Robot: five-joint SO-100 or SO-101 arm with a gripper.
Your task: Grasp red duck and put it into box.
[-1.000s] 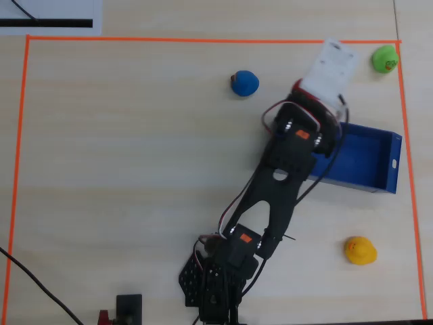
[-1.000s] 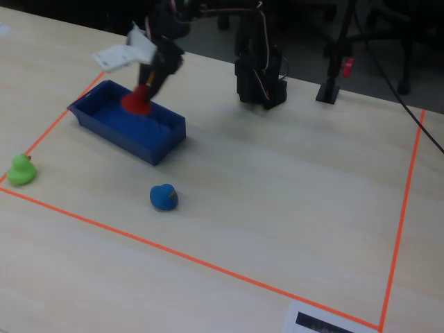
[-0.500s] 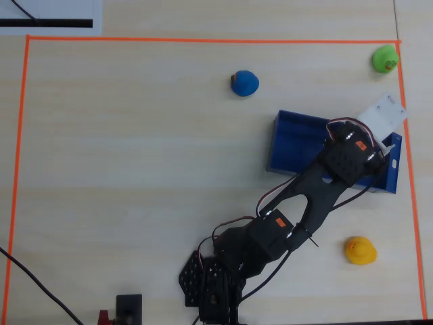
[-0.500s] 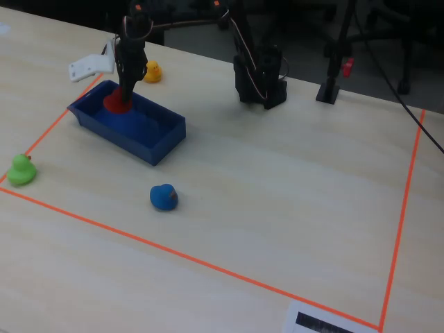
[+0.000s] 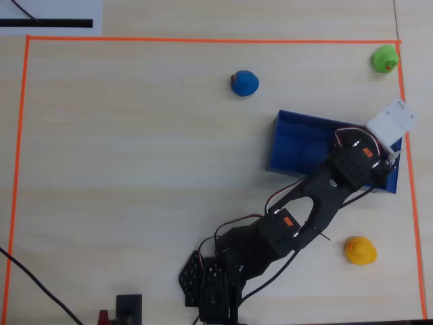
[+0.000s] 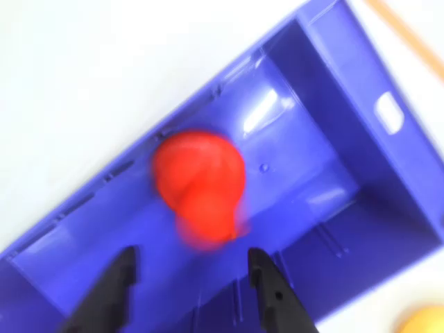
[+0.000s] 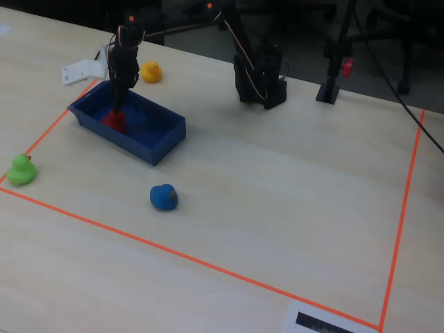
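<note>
The red duck lies inside the blue box, blurred in the wrist view, just beyond my fingertips and not between them. It also shows in the fixed view on the floor of the box. My gripper is open and empty, hanging over the box; in the fixed view my gripper points down at a slant above the duck. In the overhead view the arm covers the duck and the right part of the box.
A yellow duck sits near the box on the table, a blue duck and a green duck farther off. Orange tape frames the work area. A white part sticks out by the box.
</note>
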